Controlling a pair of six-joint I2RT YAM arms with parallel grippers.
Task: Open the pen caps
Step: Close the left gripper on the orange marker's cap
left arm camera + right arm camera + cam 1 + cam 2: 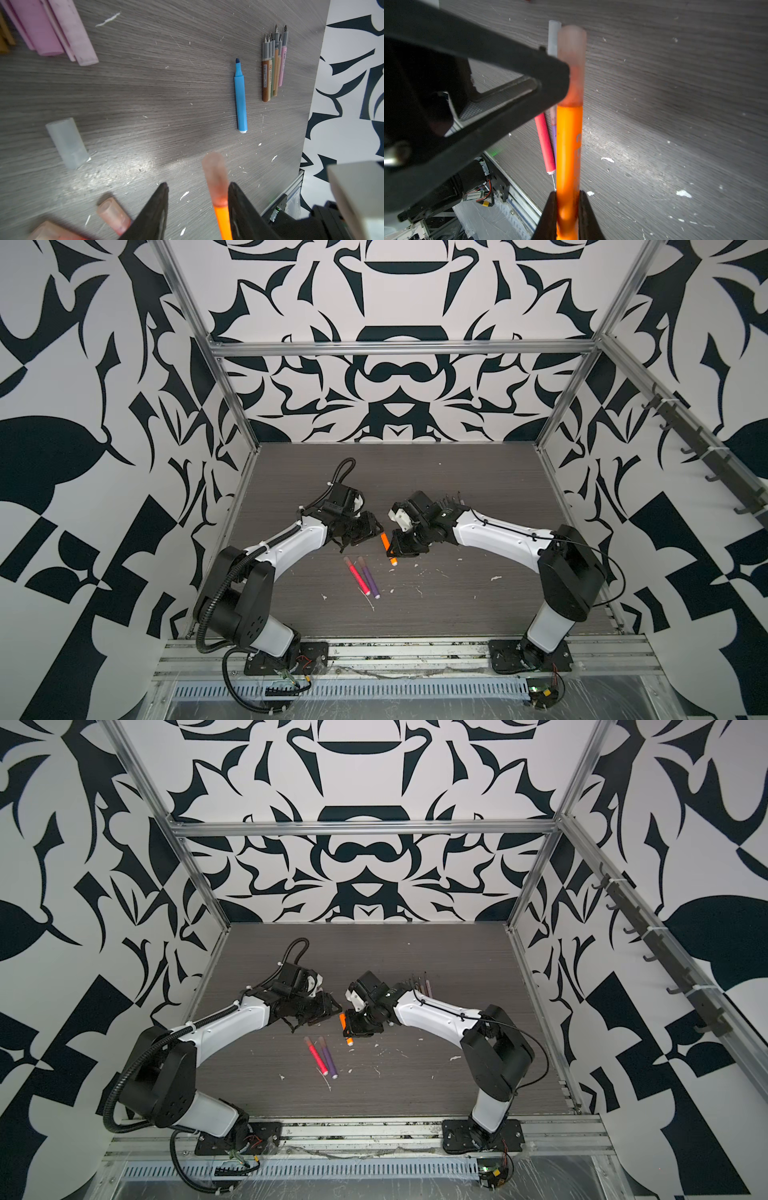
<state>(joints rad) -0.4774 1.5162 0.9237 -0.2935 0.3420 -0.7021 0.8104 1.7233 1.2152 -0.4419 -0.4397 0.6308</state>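
Note:
My right gripper point(568, 193) is shut on the barrel of an orange pen point(569, 145), held above the table point(457, 605) between the two arms point(384, 540). Its pale pinkish cap point(572, 62) is on the pen. My left gripper point(198, 185) is open around that cap point(215, 176): one finger point(508, 72) lies against the cap's side, the other stands well apart. A pink pen point(356, 576) and a purple pen point(369, 577) lie side by side, capped, nearer the front. An uncapped blue pen point(240, 99) lies on the table.
A bundle of thin uncapped pens point(272, 68) lies behind the right arm point(424, 986). Loose caps lie under the left arm: a pale translucent one point(66, 143), and pink and lilac ones point(52, 27). White scraps dot the table.

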